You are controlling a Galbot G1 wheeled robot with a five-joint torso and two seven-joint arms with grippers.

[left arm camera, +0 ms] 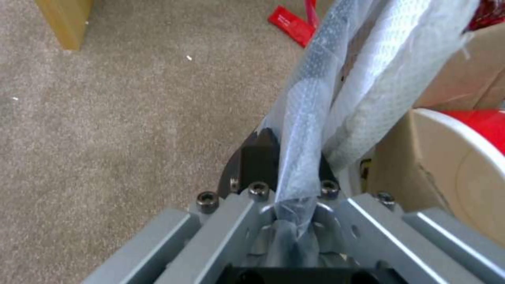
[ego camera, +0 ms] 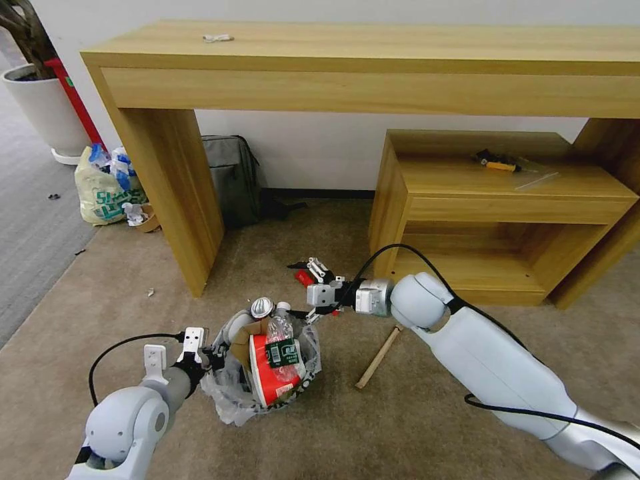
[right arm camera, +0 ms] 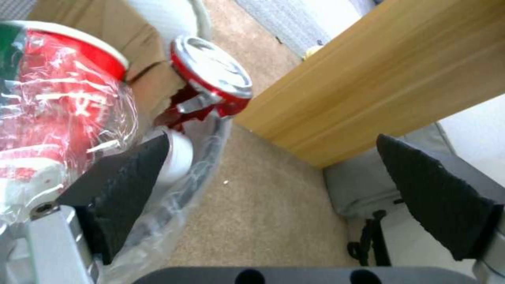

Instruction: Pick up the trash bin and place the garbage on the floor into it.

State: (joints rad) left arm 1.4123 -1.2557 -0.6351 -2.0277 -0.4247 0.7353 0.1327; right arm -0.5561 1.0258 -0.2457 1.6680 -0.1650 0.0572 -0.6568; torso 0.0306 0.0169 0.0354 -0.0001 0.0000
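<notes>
Trash bin [ego camera: 267, 373], low centre of the frame, is bag-lined and crammed upright with a red cup [ego camera: 270, 373], bottle and can. Left claw [ego camera: 212, 355] pinches its liner rim; right claw [ego camera: 319, 308] hangs spread beside it. Rightward on open carpet, a wooden stick [ego camera: 378, 357] lies diagonally.

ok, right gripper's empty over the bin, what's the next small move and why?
Probably swing the open right gripper toward the wooden stick lying on the floor beside the trash bin. The left gripper is clamped on the bin's bag, and the bin looks nearly full.
</notes>
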